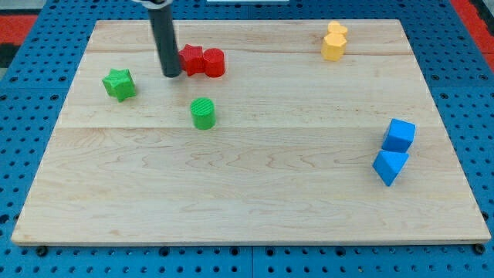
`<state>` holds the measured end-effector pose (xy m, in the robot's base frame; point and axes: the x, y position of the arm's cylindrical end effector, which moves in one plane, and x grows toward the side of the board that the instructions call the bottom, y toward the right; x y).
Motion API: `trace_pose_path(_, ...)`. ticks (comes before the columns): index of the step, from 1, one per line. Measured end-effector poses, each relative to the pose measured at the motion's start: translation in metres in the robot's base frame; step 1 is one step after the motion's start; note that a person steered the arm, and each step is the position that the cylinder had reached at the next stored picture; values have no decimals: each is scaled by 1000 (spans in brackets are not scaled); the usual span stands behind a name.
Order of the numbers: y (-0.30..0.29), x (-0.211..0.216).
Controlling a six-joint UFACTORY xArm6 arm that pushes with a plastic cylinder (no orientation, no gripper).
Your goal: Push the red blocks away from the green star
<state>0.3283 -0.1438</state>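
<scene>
- The wooden board (255, 193) lies flat on a blue pegboard table (31, 116) and fills most of the view.
- The green star (119, 83) sits near the board's left edge, in the far half, apart from every other block.
- My tip (171, 75) rests on the board to the right of the green star, with bare wood between them. The dark rod (163, 38) rises from it, leaning slightly to the left, and runs out of the view's top.
- There is no pincer on this arm, only the rod, so nothing opens, closes or grips.
- The red star-like block (191, 59) lies just right of my tip, so close that I cannot tell whether they touch.
- The red rounded block (214, 62) presses against the right side of the first red block; the pair forms a short row running left to right.
- Both red blocks lie right of the green star, with my tip between the star and them.
- The green cylinder (204, 113) stands nearer than the red pair, a little below them in the view, touching nothing.
- Two yellow blocks (333, 41) sit together at the far edge, right of centre, one behind the other.
- The blue cube (399, 135) and the blue wedge-like block (390, 166) sit near the right edge, the wedge nearer and just touching the cube.
</scene>
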Motion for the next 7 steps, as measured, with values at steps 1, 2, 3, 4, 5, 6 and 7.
trace_pose_path(1, -28, -23)
trace_pose_path(2, 7, -35)
trace_pose_path(3, 58, -4)
trace_pose_path(4, 114, -3)
trace_pose_path(5, 138, -19)
trace_pose_path(6, 158, -35)
trace_pose_path(7, 193, -46)
